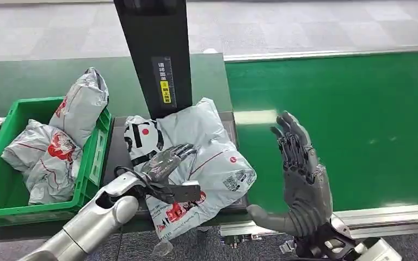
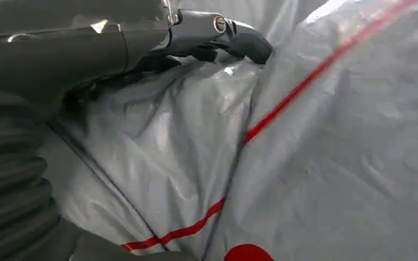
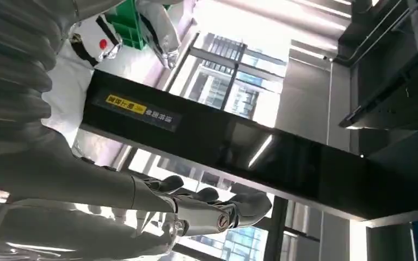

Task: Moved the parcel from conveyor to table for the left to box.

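The left hand point(image 1: 166, 163) hides part of the parcel point(image 1: 217, 157); the small print on the black post's label point(image 1: 164, 80) is perhaps unreadable.

Black upright post point(image 1: 153, 54) behind the table, bearing a yellow-and-white label point(image 1: 165, 87). Grey tiled floor point(image 1: 305, 24) beyond. In the right wrist view, the same post point(image 3: 239, 149) crossing the frame, its label point(image 3: 136, 111) visible, with bright windows point(image 3: 234, 87) behind it.

grey parcel point(image 1: 207, 157) — red stripes, green crate point(image 1: 11, 190)
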`<state>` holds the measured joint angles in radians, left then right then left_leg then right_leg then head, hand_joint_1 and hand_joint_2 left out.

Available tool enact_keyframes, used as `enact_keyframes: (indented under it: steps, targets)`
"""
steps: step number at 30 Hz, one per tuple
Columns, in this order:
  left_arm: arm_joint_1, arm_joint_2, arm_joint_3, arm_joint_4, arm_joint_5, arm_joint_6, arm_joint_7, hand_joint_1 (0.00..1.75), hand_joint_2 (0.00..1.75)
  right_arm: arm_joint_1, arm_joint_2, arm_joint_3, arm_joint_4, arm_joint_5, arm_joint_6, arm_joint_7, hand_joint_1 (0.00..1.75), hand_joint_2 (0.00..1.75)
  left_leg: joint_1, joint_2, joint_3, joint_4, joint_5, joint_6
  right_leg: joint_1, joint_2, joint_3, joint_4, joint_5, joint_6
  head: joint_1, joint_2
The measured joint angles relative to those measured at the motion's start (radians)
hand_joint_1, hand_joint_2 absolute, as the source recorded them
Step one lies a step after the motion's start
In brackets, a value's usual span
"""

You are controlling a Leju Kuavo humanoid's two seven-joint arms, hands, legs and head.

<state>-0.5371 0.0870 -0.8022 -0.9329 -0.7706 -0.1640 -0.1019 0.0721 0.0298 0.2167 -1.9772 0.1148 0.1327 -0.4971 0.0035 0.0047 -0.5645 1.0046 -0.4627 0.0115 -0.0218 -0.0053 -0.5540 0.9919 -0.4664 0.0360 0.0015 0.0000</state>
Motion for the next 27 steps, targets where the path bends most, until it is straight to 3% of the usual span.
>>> enact_keyframes:
  steps: [7,8,9,27]
  targets:
    - [-0.027,-0.047,-0.035,0.139,0.004,0.021,-0.036,0.00,1.75,-0.006,0.000,0.001,0.000,-0.003,-0.023,0.016,0.00,1.75,-0.001,-0.012,0.019,-0.001,-0.004,0.003,-0.001,-0.011,0.024,-0.002,-0.008,0.003,0.000,0.000]
    - [-0.033,-0.053,-0.040,0.151,0.005,0.021,-0.041,0.09,1.75,-0.006,0.000,0.002,0.000,-0.003,-0.026,0.018,0.00,1.75,-0.001,-0.012,0.021,-0.001,-0.004,0.003,-0.001,-0.012,0.027,-0.002,-0.009,0.003,0.000,0.000]
    - [-0.038,-0.059,-0.044,0.162,0.007,0.021,-0.046,1.75,1.75,-0.007,0.000,0.002,0.001,-0.003,-0.030,0.021,0.00,1.75,-0.001,-0.013,0.023,-0.001,-0.004,0.003,-0.001,-0.012,0.029,-0.002,-0.009,0.003,0.000,0.000]
    - [-0.055,-0.063,-0.067,0.121,0.091,0.042,-0.092,1.75,1.75,0.008,0.000,0.002,0.003,0.000,-0.034,0.022,0.00,1.75,-0.001,-0.013,0.023,-0.001,-0.003,0.003,-0.001,-0.012,0.029,-0.002,-0.008,0.004,0.000,0.000]
